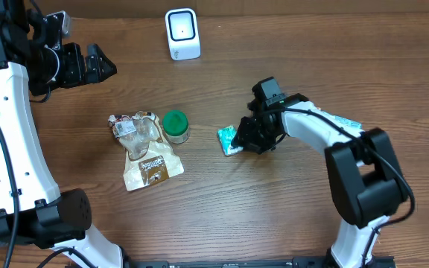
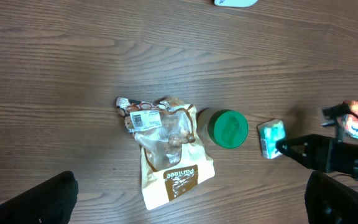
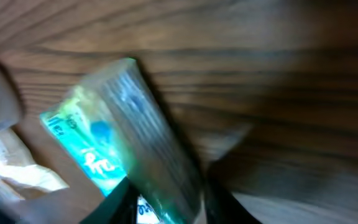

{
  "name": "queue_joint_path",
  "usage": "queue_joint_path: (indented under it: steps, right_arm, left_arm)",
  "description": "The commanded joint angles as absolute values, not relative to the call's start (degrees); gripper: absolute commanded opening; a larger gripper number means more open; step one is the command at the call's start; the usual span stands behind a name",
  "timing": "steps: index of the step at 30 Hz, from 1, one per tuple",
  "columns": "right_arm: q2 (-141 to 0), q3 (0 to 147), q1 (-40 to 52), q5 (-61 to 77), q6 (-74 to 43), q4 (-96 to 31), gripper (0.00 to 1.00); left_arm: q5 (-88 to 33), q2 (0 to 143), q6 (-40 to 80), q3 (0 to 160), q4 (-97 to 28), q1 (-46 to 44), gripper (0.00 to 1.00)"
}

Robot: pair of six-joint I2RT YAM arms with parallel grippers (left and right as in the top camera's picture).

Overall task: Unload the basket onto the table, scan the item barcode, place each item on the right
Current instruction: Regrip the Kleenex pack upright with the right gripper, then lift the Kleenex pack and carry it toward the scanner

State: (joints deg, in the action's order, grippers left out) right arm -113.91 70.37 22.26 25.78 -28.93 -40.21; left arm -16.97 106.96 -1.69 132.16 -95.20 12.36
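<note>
Overhead: the scanner [image 1: 182, 33] stands at the counter's [image 1: 326, 59] far edge. The teal packet [image 1: 228, 139] lies mid-counter with the right hand [image 1: 243, 138] at its edge, while the left hand [image 1: 109, 67] is released near the far-left corner. Left wrist: a green-lidded jar [image 2: 228, 128] – contents hidden – sits beside a snack bag [image 2: 166, 149]. Right wrist shows fingers [image 3: 120, 202] grasping the packet.

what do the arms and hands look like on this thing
The left arm and right arm are smooth white shells joined by chunky black joints. The left hand and right hand are black and angular. Thin black cables run along both arms.
</note>
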Motion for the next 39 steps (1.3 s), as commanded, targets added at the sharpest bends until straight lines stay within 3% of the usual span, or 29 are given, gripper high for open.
queue_joint_path:
  steps: [1, 7, 17, 29, 35, 39]
  right_arm:
    - [-116.09, 69.69, 22.48, 26.55, -31.79, -40.12, 0.26]
    - [-116.07, 69.71, 22.37, 26.7, -32.01, -39.9, 0.04]
    - [-112.79, 71.02, 21.19, 35.46, -29.56, -40.56, 0.04]
    - [-103.57, 71.0, 15.64, 77.84, -22.44, -35.81, 0.04]
    - [-103.57, 71.0, 15.64, 89.56, -22.46, -30.28, 0.04]
    - [-103.57, 71.0, 15.62, 89.93, -23.97, -30.04, 0.04]
  left_arm:
    - [-17.41, 106.48, -2.61, 133.08, -95.31, 11.97, 1.0]
    - [-17.41, 106.48, -2.61, 133.08, -95.31, 11.97, 1.0]
    - [-17.41, 106.48, -2.61, 133.08, -95.31, 11.97, 1.0]
    - [-17.41, 106.48, -2.61, 133.08, -95.31, 11.97, 0.99]
    - [-17.41, 106.48, -2.61, 133.08, -95.31, 11.97, 1.0]
    - [-17.41, 106.48, -2.61, 133.08, -95.31, 11.97, 0.99]
